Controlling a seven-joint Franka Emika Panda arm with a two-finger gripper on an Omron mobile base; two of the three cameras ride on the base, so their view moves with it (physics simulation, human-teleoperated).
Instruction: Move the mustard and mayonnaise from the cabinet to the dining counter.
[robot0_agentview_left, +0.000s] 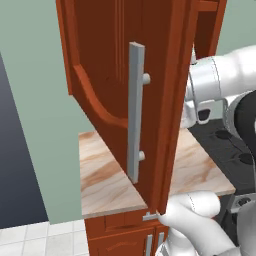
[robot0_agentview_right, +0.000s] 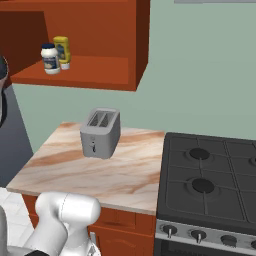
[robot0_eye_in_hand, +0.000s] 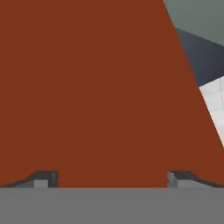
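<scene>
Red-brown cabinet (robot0_eye_in_hand: 96, 87) door fills my hand cam, tool (robot0_eye_in_hand: 113, 178) spread wide w/ nothing between tips. Past the toaster (robot0_agentview_right: 100, 132) on the bench (robot0_agentview_right: 65, 165), mayonnaise (robot0_agentview_right: 50, 59) & mustard (robot0_agentview_right: 62, 51) sit touching on cabinet shelf, upright.

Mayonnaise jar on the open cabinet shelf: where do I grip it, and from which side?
Probably grip the mayonnaise across its white body below the blue lid, coming in level from the shelf's open front. It stands upright near the cabinet shelf's front edge, with the mustard close behind on one side, so keep the fingers clear of it.
</scene>
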